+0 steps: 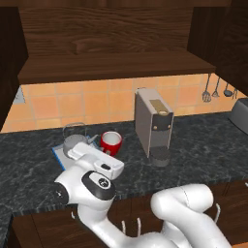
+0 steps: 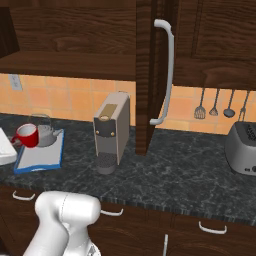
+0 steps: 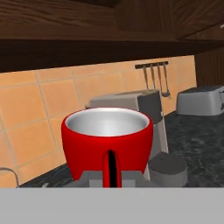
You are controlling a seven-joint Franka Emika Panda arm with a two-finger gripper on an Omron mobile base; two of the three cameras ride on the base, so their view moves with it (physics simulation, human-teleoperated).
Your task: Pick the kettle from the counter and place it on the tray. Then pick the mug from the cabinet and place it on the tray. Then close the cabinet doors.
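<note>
The fingers are closed on the mug (image 3: 107,140), which is held at the tray (image 2: 40,155) beside the kettle (image 1: 75,141), still well above it. Step in hand: placing the mug. Next: lower, release, then close the cabinet doors (image 2: 150,75).

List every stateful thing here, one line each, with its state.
cabinet doors: open.
mug: upright, empty, held over the tray.
claw: shut on the mug's handle.
kettle: upright on the tray.
tray: flat on the counter.
</note>
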